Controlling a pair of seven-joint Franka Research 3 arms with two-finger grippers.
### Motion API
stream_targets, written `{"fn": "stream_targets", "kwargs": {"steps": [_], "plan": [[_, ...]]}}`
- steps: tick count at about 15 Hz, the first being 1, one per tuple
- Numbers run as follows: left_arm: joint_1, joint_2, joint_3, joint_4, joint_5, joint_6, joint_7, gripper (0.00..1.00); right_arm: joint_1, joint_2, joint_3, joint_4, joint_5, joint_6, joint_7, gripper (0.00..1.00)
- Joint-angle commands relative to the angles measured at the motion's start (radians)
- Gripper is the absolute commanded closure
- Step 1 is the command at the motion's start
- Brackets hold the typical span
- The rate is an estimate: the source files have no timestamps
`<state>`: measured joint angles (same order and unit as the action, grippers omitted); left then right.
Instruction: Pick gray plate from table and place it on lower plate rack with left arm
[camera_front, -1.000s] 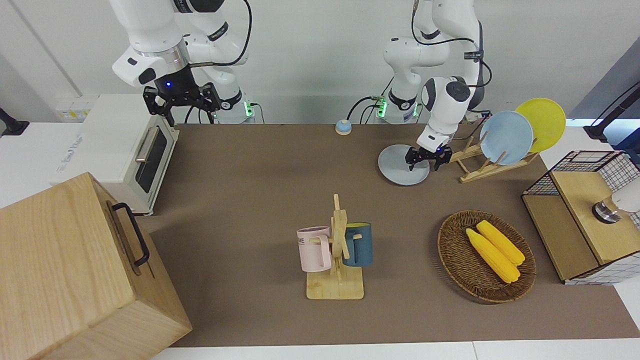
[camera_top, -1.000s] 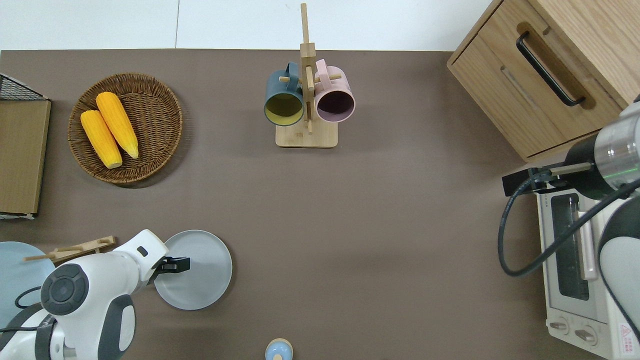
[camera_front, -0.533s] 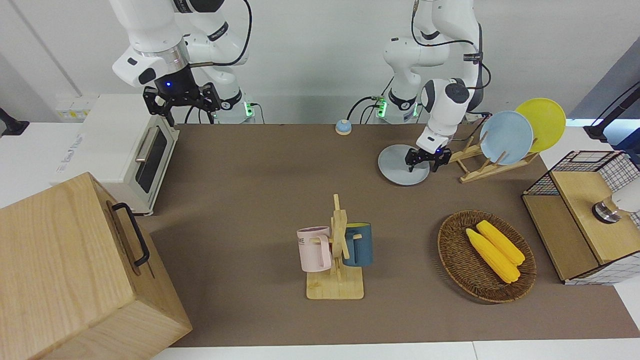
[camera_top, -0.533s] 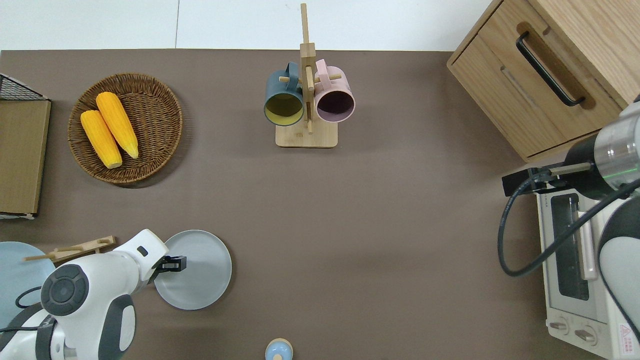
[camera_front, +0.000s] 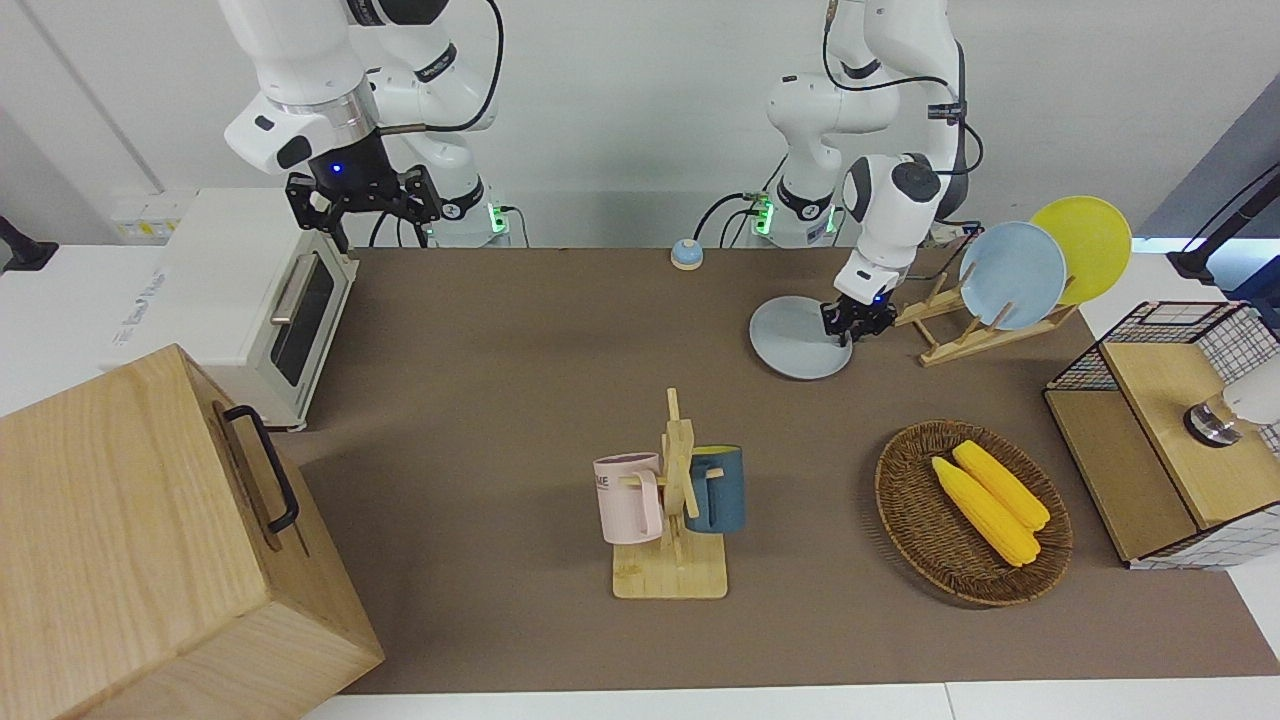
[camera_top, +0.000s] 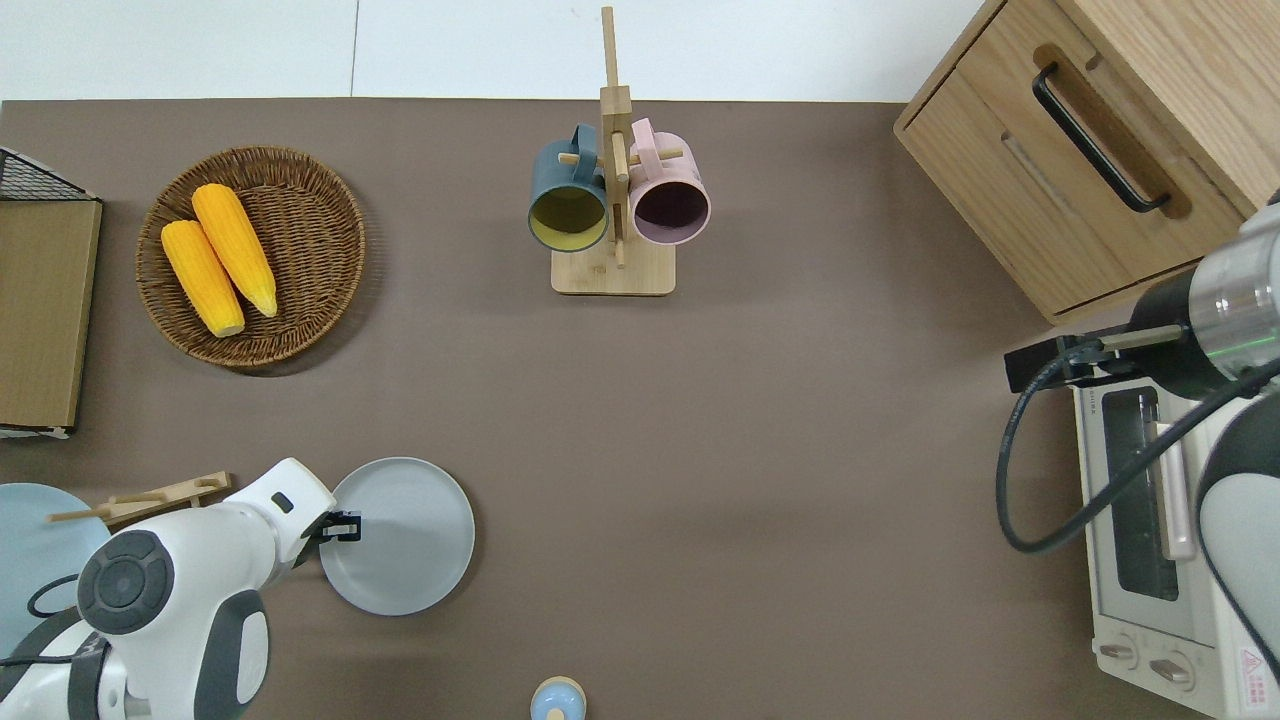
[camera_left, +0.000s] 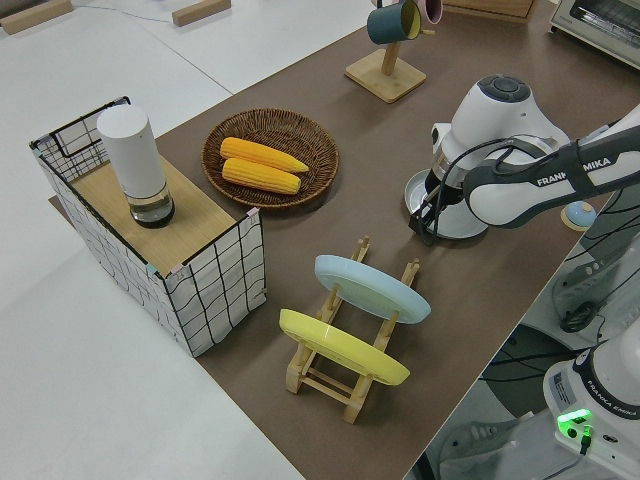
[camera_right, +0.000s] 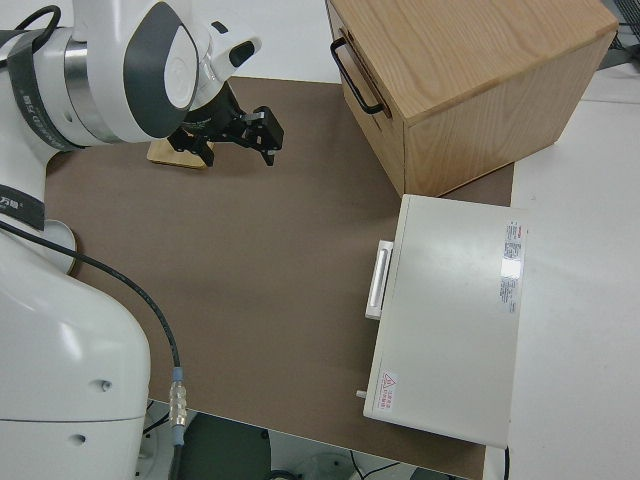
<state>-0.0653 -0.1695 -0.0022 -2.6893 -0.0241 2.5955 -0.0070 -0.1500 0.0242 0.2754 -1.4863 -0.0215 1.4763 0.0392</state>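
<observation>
Two plates already stood in the lower plate rack (camera_front: 985, 325), near the robots at the left arm's end of the surface (camera_front: 520, 400): a yellow plate (camera_front: 1085, 245) and a light blue plate (camera_front: 1012, 275), each leaning in a slot between the pegs. That left the slots toward the low end bare, which is presumably why the gray plate (camera_top: 400, 540) was meant to go there. It lay just beside the rack, toward the middle of the surface, apparently flat or barely tipped; the views did not settle whether its rim had lifted.

The left gripper (camera_top: 340, 526) was at the plate's rim on the side toward the rack, fingers drawn close together over the edge, seemingly pinching it. An edge grip suited a shallow plate that offers nothing else to hold, and would let it be tilted upright for a slot. The right arm was parked, its gripper (camera_front: 362, 205) spread wide.

Farther from the robots stood a wooden mug stand (camera_front: 672, 500) with a pink mug (camera_front: 628, 498) and a dark blue mug (camera_front: 718, 488), and a wicker basket (camera_front: 905, 520) holding two corn cobs (camera_front: 990, 505), all well apart from the work
</observation>
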Motion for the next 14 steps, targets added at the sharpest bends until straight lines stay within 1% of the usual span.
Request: {"fn": "stream_targets", "kwargs": {"steps": [1, 4, 10, 14], "plan": [[-0.008, 0.001, 0.004, -0.018, 0.009, 0.011, 0.002, 1.00, -0.019, -0.001, 0.018, 0.009, -0.002, -0.014, 0.013, 0.017], [-0.008, -0.008, 0.004, -0.017, 0.009, -0.005, 0.001, 1.00, -0.019, -0.003, 0.018, 0.009, -0.002, -0.013, 0.013, 0.017], [-0.001, -0.080, 0.007, -0.003, 0.007, -0.107, -0.005, 1.00, -0.019, -0.003, 0.018, 0.009, -0.002, -0.014, 0.013, 0.017], [0.002, -0.142, 0.010, 0.052, 0.006, -0.254, -0.010, 1.00, -0.019, -0.003, 0.018, 0.009, -0.002, -0.014, 0.013, 0.017]]}}
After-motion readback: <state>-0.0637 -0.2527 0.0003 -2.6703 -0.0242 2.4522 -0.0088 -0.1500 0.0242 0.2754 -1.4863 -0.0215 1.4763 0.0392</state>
